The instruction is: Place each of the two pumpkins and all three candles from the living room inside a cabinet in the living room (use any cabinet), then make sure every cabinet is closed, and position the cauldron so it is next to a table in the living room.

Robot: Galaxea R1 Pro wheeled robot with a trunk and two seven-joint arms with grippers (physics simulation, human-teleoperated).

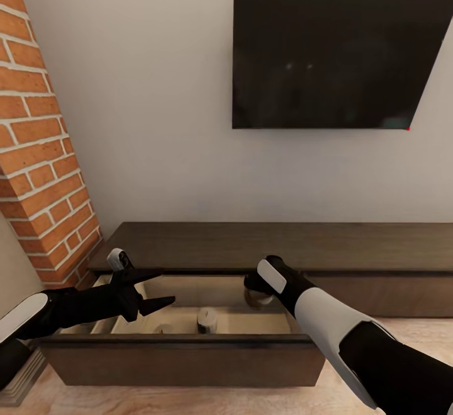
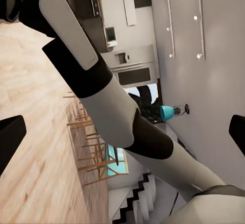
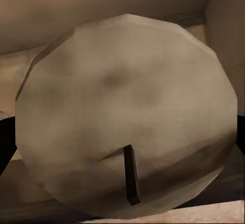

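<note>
Here the cabinet (image 1: pixel 270 248) drawer stands pulled out with one candle (image 1: pixel 207 320) upright on its floor, the left gripper (image 1: pixel 150 289) spread wide above it, and the right gripper (image 1: pixel 259 294) low inside over another candle (image 3: pixel 127 117), grip undeterminable.

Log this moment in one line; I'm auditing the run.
drawer: open | candle: inside | right gripper: in drawer, candle at tip | left gripper: open
</note>
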